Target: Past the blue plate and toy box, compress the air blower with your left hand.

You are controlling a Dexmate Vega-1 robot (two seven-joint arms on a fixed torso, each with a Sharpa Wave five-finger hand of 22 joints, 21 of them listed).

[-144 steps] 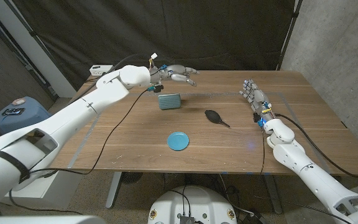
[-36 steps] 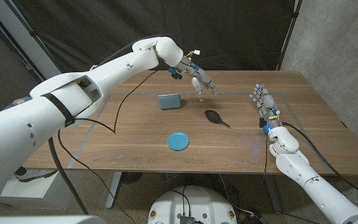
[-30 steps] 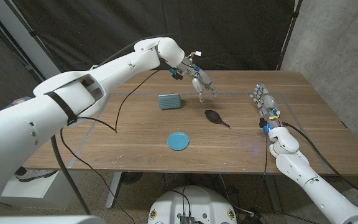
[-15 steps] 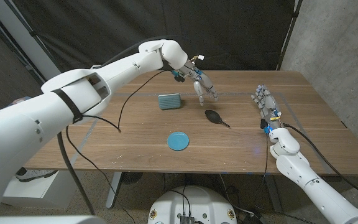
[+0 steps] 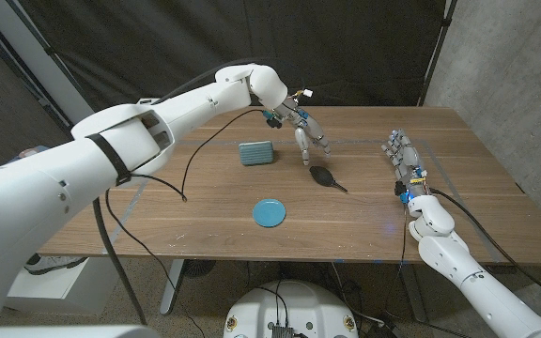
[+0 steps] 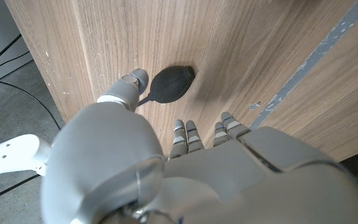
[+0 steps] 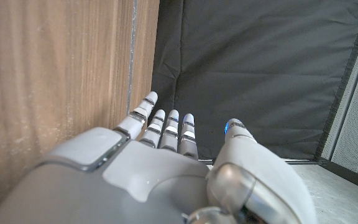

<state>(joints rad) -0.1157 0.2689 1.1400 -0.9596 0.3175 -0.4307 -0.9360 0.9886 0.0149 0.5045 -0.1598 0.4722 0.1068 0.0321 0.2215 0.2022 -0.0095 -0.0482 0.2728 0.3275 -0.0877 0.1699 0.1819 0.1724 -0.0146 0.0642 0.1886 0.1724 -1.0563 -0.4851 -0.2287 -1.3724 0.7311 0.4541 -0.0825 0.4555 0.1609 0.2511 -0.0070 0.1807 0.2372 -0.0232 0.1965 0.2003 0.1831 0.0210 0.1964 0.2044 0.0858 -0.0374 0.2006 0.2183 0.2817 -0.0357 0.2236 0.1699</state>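
— Three things are sitting on the wooden table: a blue plate, a teal toy box and a black air blower. Where is the blower lying?

— I am seeing it near the middle of the table, past the plate and off to the right of the toy box. Its round bulb is pointing toward the box and its thin nozzle is pointing toward my right arm's side. It is not touching the plate or the box.

— What is your left hand doing?

— I am reaching it far across the table, over the toy box side. It is hanging just above the blower, fingers pointing down and spread apart, holding nothing. In the left wrist view, the blower is lying on the wood just beyond my fingertips. No fingertip is touching the nozzle.

— And your right hand?

— I am keeping it near the right edge of the table, well apart from the blower. It is standing on its edge with the fingers straight and close together, holding nothing. In the right wrist view, those fingers are pointing along the table toward the dark curtain behind.
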